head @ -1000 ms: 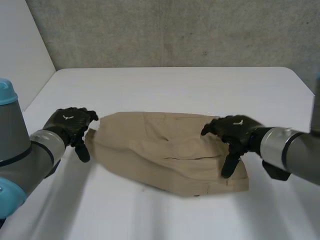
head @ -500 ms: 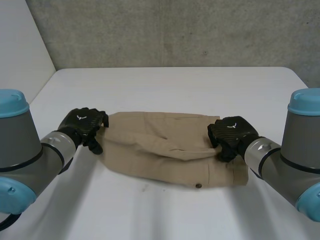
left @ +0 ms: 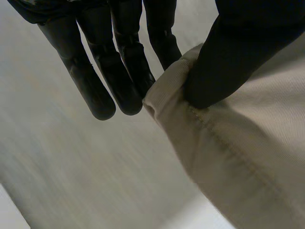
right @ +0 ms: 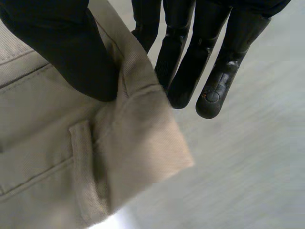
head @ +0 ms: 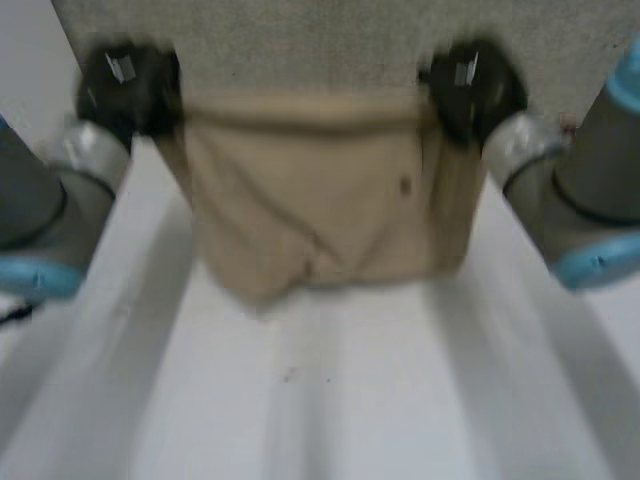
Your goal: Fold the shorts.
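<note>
- I am holding the tan shorts (head: 320, 195) up in the air between my two hands, above the white table (head: 350, 400) and in front of the grey wall (head: 300, 40) on the far side.
- My left hand (head: 125, 85) is gripping the top left corner of the shorts, and my right hand (head: 470, 85) is gripping the top right corner, so the top edge is stretching straight across between them.
- In the left wrist view, my left hand is pinching the hemmed corner of the cloth: the thumb is pressing on one face, and the fingers (left: 119, 76) are reaching down straight along the other side, some of them past the cloth edge.
- In the right wrist view, my right hand is clamping its corner the same way, with the thumb pushing into the fabric and the fingers (right: 190, 67) lying straight behind and beside the fold.
- A belt loop (right: 88, 167) is sitting just below my right thumb, on the face of the cloth turned to the wrist camera.
- The shorts are hanging flat and wide, with their lower edge dangling just over the table's far part.
- A small dark button (head: 405, 185) is showing on the right half of the hanging cloth, a little below the top edge.
- My two arms are reaching in from the left and right sides, well apart.
</note>
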### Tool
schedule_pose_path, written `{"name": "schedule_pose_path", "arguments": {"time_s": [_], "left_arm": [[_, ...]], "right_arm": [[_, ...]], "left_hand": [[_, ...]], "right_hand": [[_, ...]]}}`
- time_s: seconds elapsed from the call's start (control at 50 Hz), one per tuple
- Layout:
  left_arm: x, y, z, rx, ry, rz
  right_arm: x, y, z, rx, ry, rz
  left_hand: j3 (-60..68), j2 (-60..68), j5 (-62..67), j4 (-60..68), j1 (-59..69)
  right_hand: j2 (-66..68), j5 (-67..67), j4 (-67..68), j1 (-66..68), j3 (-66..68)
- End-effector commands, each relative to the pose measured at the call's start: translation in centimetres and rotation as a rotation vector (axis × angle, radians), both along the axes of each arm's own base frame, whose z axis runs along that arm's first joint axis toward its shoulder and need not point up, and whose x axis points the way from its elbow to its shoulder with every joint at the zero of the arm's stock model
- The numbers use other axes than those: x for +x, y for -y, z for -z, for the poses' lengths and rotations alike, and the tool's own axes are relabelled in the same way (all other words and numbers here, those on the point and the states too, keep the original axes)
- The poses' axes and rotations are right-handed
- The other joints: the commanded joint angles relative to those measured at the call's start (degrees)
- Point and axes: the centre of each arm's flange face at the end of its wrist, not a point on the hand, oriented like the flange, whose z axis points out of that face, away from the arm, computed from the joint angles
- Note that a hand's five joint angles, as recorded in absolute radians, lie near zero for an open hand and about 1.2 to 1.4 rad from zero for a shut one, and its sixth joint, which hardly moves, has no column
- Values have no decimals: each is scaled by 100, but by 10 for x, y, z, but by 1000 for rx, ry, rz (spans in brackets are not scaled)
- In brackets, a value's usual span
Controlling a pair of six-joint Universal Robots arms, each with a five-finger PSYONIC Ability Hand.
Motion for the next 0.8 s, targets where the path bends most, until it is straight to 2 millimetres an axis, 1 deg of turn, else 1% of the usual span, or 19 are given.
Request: {"name": "schedule_pose_path", "arguments": {"time_s": [0.02,0.08,0.14,0.2,0.22,0.24,0.28,0.3,0.32,0.36,0.38,0.4,0.44,0.46,0.52,0.54,0.62,0.68,0.8], "left_arm": [[0,-5,-121,-497,-287,-51],[-8,-20,-131,-550,-346,-1],[-7,-21,-114,-492,-331,1],[-6,-24,-86,-406,-294,-4],[-5,-25,-77,-379,-283,-5],[-5,-28,-56,-320,-257,-6],[-4,-31,-32,-258,-225,-4],[-3,-34,-21,-229,-211,-3],[-3,-40,1,-169,-178,6],[-2,-46,25,-102,-144,21],[-2,-50,38,-67,-124,31],[-2,-59,60,-5,-89,57],[-2,-67,81,59,-57,84],[-3,-74,105,127,-25,109],[-4,-83,138,239,27,127],[-4,-90,156,308,68,132],[-3,-105,174,433,188,139],[1,-111,173,484,246,134],[12,-130,142,566,317,129]], "right_arm": [[5,-7,-114,-576,310,30],[9,-15,-110,-571,314,9],[13,-18,-88,-481,268,3],[12,-19,-64,-387,215,1],[12,-20,-47,-321,178,2],[11,-21,-37,-284,158,3],[9,-24,-19,-211,117,9],[7,-27,2,-129,70,14],[6,-29,12,-84,46,17],[2,-33,32,6,-1,28],[-1,-38,54,101,-50,37],[-2,-41,66,151,-78,40],[-4,-46,91,254,-136,43],[-7,-50,108,330,-176,51],[-15,-60,131,454,-244,62],[-17,-61,135,476,-254,67],[-25,-72,143,546,-288,64],[-28,-81,141,562,-300,63],[-37,-97,122,570,-322,57]], "left_hand": [[1225,1153,1460,1165,1501],[1225,1153,1460,1165,1501],[1225,1153,1460,1165,1501],[1225,1153,1460,1165,1501],[1225,1153,1460,1165,1501],[1225,1153,1460,1165,1501],[1225,1153,1460,1165,1501],[1225,1153,1460,1165,1501],[1225,1153,1460,1165,1501],[1225,1153,1460,1165,1501],[1225,1153,1460,1165,1501],[1225,1153,1460,1165,1501],[1225,1153,1460,1165,1501],[1225,1153,1460,1165,1501],[1225,1153,1460,1165,1501],[1225,1153,1460,1165,1501],[1225,1153,1460,1165,1501],[1225,1153,1460,1165,1501],[1225,1153,1460,1165,1501]], "right_hand": [[1246,1443,1191,2496,1237],[1246,1443,1191,2496,1237],[1246,1443,1191,2496,1237],[1246,1443,1191,2496,1237],[1246,1443,1191,2496,1237],[1246,1443,1191,2496,1237],[1246,1443,1191,2496,1237],[1246,1443,1191,2496,1237],[1246,1443,1191,2496,1237],[1246,1443,1191,2496,1237],[1246,1443,1191,2496,1237],[1246,1443,1191,2496,1237],[1246,1443,1191,2496,1237],[1246,1443,1191,2496,1237],[1246,1443,1191,2496,1237],[1246,1443,1191,2496,1237],[1246,1443,1191,2496,1237],[1246,1443,1191,2496,1237],[1246,1443,1191,2496,1237]]}}
